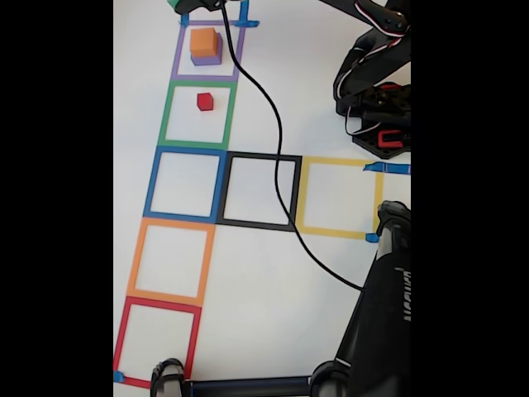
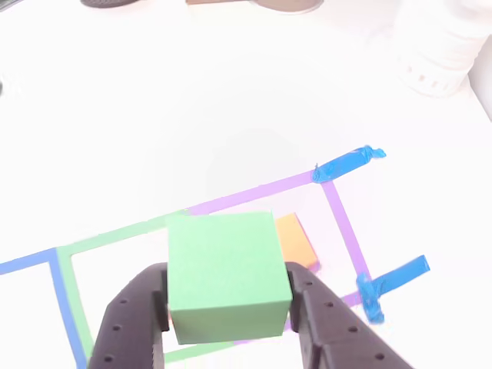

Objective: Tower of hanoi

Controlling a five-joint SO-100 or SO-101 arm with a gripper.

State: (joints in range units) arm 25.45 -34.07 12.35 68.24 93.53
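Gripper point(image 2: 229, 307) clamps green block point(image 2: 227, 277) between both jaws, held above the purple tape square point(image 2: 342, 223). Orange block point(image 1: 204, 41) sits on purple block point(image 1: 207, 59) inside that square; red block point(image 1: 205, 101) alone in green tape square point(image 1: 168, 112). Other view: orange block mostly hidden behind green. Fixed view: gripper cut off at top edge.

Green block point(image 2: 224, 275) held aloft; orange block point(image 1: 204, 40) atop purple block point(image 1: 207, 59); red block point(image 1: 205, 101) apart.

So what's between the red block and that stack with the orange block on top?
In the fixed view, only tape lines and bare table separate the red block from the orange block.
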